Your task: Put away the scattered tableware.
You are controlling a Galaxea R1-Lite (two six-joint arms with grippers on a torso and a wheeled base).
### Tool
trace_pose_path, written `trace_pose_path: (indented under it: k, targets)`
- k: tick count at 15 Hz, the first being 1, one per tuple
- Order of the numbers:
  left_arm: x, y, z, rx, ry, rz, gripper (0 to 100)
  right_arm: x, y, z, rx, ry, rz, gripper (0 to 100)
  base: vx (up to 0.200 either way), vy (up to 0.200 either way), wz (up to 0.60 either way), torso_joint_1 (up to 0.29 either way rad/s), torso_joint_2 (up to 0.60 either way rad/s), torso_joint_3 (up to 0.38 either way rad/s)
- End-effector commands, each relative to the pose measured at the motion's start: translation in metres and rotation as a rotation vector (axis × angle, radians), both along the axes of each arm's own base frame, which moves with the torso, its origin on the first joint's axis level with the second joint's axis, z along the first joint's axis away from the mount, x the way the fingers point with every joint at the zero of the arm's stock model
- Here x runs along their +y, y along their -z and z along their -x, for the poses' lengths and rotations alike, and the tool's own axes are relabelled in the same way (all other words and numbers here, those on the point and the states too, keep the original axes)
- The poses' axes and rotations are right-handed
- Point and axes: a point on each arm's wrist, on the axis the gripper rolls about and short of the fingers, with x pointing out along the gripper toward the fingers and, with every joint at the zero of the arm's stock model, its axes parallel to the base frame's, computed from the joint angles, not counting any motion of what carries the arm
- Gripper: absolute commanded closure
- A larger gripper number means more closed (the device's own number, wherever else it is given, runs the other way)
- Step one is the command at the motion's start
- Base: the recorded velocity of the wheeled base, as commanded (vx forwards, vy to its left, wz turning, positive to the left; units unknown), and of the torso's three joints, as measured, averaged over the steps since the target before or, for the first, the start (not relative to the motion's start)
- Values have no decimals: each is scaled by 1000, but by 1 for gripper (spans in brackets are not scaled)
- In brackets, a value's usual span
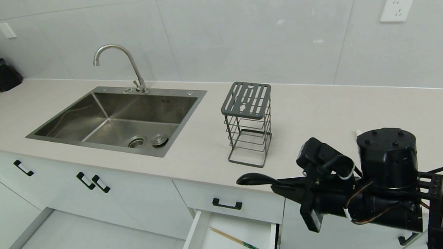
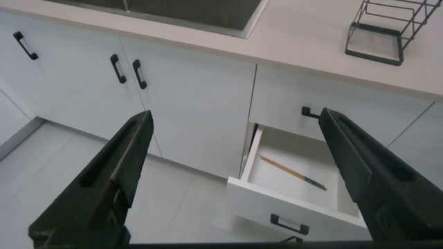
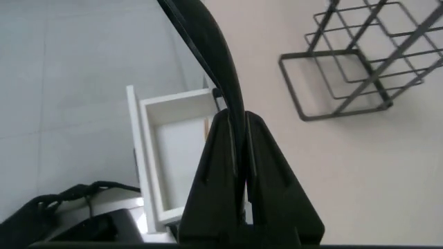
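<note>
Looking along the kitchen wall, we see a long pale beige countertop (image 1: 326, 110) with white cabinet fronts (image 1: 140, 205) and black bar handles below it. Set into its left part is a rectangular stainless steel sink (image 1: 134, 106) with a curved tap at its far edge.

Below the counter's near edge, right of the sink, a shallow white drawer (image 1: 200, 240) stands pulled out under a closed drawer front. On the counter above it, between the sink and the right arm, stands an upright dark grey wire rack (image 1: 246, 101) with a slotted top plate.

Our right gripper (image 1: 282, 187) reaches in from the right at the counter's near edge. In the right wrist view its black fingers (image 3: 259, 159) are clenched on the handle of a black long-handled spoon (image 1: 253, 179). The spoon's oval bowl points left, just in front of the rack's base and above the drawer.

Our left gripper (image 2: 234, 117) hangs out in front of the cabinets, its two dark fingers (image 2: 124, 166) spread wide apart and grasping nothing; between them we look down at the open drawer.

Smallest of all, a pair of wooden chopsticks with green tips (image 1: 234, 240) lies slantwise on the drawer's white floor, side by side.
</note>
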Motion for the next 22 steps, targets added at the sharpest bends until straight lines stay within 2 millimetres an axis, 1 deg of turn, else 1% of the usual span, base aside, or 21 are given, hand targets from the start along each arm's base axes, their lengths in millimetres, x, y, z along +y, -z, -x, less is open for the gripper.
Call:
trace_pose_path:
  k: [1,2,3,5,7,8,9,11,14,19,22]
  targets:
    - [0,0,0,1,-1,0,0,12,3,9,48,-19,-26,100,0,0,0,0,0,0]
    - [0,0,0,1,-1,0,0,14,5,8,78,-6,-39,100,0,0,0,0,0,0]
    - [0,0,0,1,-1,0,0,23,9,14,148,-15,-70,100,0,0,0,0,0,0]
    - [0,0,0,1,-1,0,0,34,12,18,200,-3,-99,100,0,0,0,0,0,0]
    - [0,0,0,1,-1,0,0,44,19,20,231,-14,-93,100,0,0,0,0,0,0]
    - [0,0,0,1,-1,0,0,55,24,18,230,-30,-85,100,0,0,0,0,0,0]
    - [0,0,0,1,-1,0,0,67,25,11,215,-44,-86,100,0,0,0,0,0,0]
    - [0,0,0,1,-1,0,0,81,27,0,112,-76,-39,100,0,0,0,0,0,0]
    - [0,0,0,1,-1,0,0,87,35,-1,105,-94,-8,100,0,0,0,0,0,0]
    - [0,0,0,1,-1,0,0,90,35,-1,101,-98,-13,100,0,0,0,0,0,0]
    - [0,0,0,1,-1,0,0,91,38,0,111,-99,-4,100,0,0,0,0,0,0]
